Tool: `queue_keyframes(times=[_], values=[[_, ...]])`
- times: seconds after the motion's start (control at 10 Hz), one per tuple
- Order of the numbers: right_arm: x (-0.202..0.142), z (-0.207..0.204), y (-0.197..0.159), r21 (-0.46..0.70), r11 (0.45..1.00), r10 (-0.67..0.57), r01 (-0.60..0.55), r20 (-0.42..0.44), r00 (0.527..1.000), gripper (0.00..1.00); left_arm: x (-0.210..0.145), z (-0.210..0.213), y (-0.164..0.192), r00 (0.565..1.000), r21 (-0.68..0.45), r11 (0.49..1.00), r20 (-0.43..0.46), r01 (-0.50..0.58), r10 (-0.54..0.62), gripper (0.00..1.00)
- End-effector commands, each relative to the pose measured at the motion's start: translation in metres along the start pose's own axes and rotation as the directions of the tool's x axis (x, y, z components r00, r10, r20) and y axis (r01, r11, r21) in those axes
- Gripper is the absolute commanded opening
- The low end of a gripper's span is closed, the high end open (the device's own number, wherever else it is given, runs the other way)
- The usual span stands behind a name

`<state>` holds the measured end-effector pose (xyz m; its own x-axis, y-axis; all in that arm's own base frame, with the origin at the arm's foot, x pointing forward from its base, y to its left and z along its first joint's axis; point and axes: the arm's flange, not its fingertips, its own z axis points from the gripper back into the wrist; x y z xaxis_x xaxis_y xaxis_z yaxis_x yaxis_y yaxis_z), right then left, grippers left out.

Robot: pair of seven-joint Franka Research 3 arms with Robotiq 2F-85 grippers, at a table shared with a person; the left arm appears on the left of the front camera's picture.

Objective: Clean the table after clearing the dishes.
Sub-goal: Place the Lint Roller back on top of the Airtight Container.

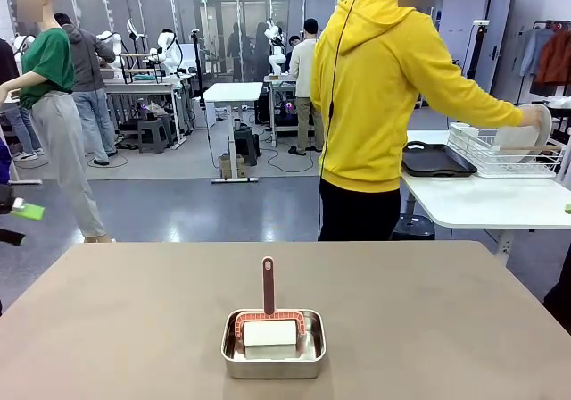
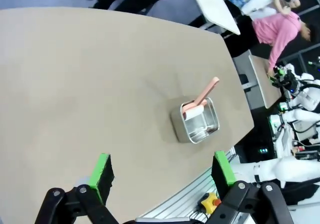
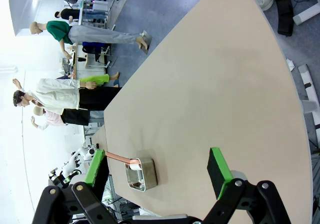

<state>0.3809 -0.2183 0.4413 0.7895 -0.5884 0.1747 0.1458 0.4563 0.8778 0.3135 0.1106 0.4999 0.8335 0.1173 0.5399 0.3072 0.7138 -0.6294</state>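
Table lies below both empty claws.

The person's head is cut off by the top edge of the front view, and the legs are hidden behind the far edge of the table, whose near corners run out past the bottom and sides of the picture. The plate the person holds at the wire rack hides the hand behind it, and whether any knife or fork lies there is too small to tell. In the steel pan, the lower part of the pink-handled tool is in plain view, and the white block is its roller head.
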Motion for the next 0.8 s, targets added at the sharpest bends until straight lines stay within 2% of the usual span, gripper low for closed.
queue_keyframes(times=[0.0,0.1,0.4,0.6,0.7], values=[[-0.002,0.002,0.001,-0.007,1.000,0.006,-0.006,-0.009,1.000,1.00,-0.017,0.009,-0.008,1.000,0.067,0.998,0.008,-0.011,0.010,1.00],[-0.002,0.002,0.001,-0.007,1.000,0.006,-0.006,-0.009,1.000,1.00,-0.023,0.016,-0.007,0.999,0.117,0.992,-0.004,-0.048,0.049,1.00],[-0.002,0.002,0.001,-0.007,1.000,0.006,-0.006,-0.009,1.000,1.00,-0.038,0.041,0.000,0.992,0.160,0.980,0.059,-0.116,0.108,1.00],[-0.002,0.002,0.001,-0.007,1.000,0.006,-0.006,-0.009,1.000,1.00,-0.047,0.052,-0.004,0.998,0.122,0.992,0.065,-0.025,0.017,1.00],[-0.002,0.002,0.001,-0.007,1.000,0.006,-0.006,-0.009,1.000,1.00,-0.047,0.052,-0.003,1.000,0.134,0.991,0.027,-0.006,0.002,1.00]])
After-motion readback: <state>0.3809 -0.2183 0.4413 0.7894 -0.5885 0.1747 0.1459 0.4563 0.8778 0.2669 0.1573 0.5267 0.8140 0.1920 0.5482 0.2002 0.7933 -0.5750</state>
